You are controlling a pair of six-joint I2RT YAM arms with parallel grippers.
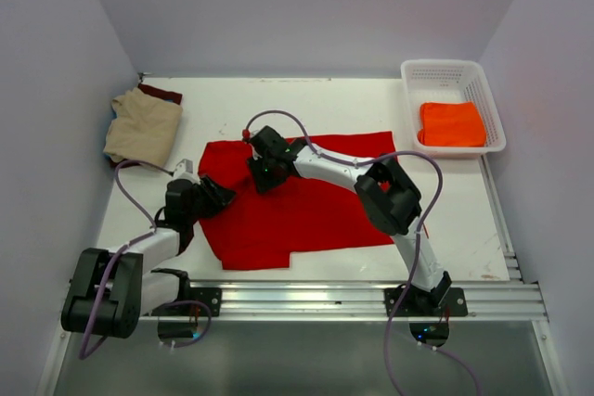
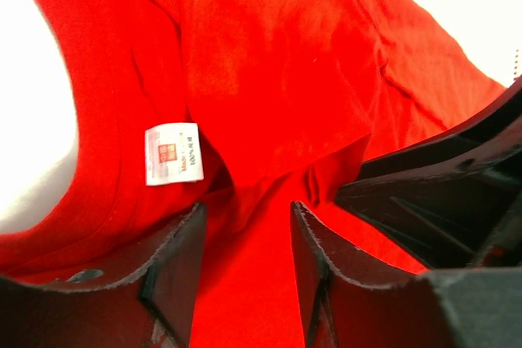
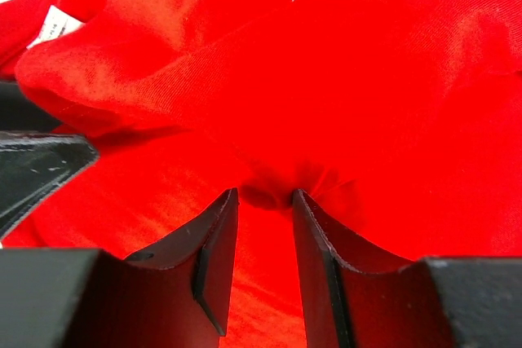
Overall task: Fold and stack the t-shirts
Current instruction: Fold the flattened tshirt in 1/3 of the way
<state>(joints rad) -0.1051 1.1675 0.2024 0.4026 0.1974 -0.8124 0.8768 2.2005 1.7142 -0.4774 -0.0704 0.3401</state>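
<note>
The bright red t-shirt [image 1: 306, 210] lies spread on the white table [image 1: 306, 99], its neck to the left. My left gripper [image 1: 215, 194] is at the shirt's left edge. In the left wrist view its jaws [image 2: 249, 209] close on a ridge of red cloth [image 2: 285, 55] beside the white neck label [image 2: 173, 153]. My right gripper [image 1: 264, 172] is on the shirt's upper left part. In the right wrist view its jaws are still apart over a pucker of red cloth [image 3: 326, 63]. A folded tan tee [image 1: 144, 127] lies on a dark maroon one [image 1: 167, 94] at the back left. A folded orange tee [image 1: 451, 123] lies in the basket.
A white basket [image 1: 445, 65] stands at the back right corner. White walls close in the table on three sides. The two grippers are close together; the right arm's black body [image 2: 440, 193] shows in the left wrist view.
</note>
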